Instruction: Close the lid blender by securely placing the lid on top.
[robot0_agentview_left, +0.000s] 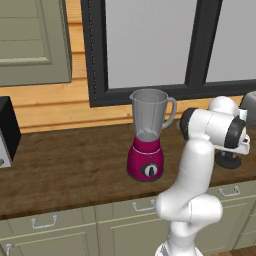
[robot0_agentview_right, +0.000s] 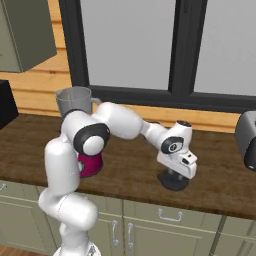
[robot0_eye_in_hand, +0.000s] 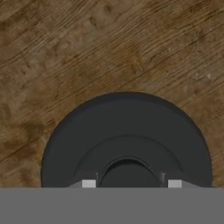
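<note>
- The blender (robot0_agentview_left: 148, 135) is standing upright on the wooden surface (robot0_agentview_left: 65, 170), around the middle of its depth, below the dark-framed window (robot0_agentview_left: 150, 45). Its clear greyish jar is sitting on the magenta base, and its mouth is showing open at the top.
- The jar's handle is pointing right in the left base view, and the round black dial on the base is facing the near edge.
- The lid (robot0_agentview_right: 173, 181) is lying flat on the surface, well to the right of the blender and closer to the near edge, apart from the jar.
- The arm is reaching out to the right from its raised elbow, and the gripper (robot0_agentview_right: 175, 175) is sitting straight down over the lid, touching or almost touching its top.
- In the hand view the lid (robot0_eye_in_hand: 127, 140) is showing as a black disc with a raised centre knob directly under the hand, with wood grain all around it.
- The fingertips (robot0_eye_in_hand: 89, 183) are showing as 2 small pale tabs, 1 on each side of the knob. I cannot tell whether the jaws are pressing on the knob or only standing around it.
- A black appliance (robot0_agentview_left: 7, 132) is sitting at the far left of the surface, and a dark grey appliance (robot0_agentview_right: 247, 140) is standing at the right edge.
- Pale green cabinet doors (robot0_agentview_left: 50, 232) with metal handles are running below the surface.
</note>
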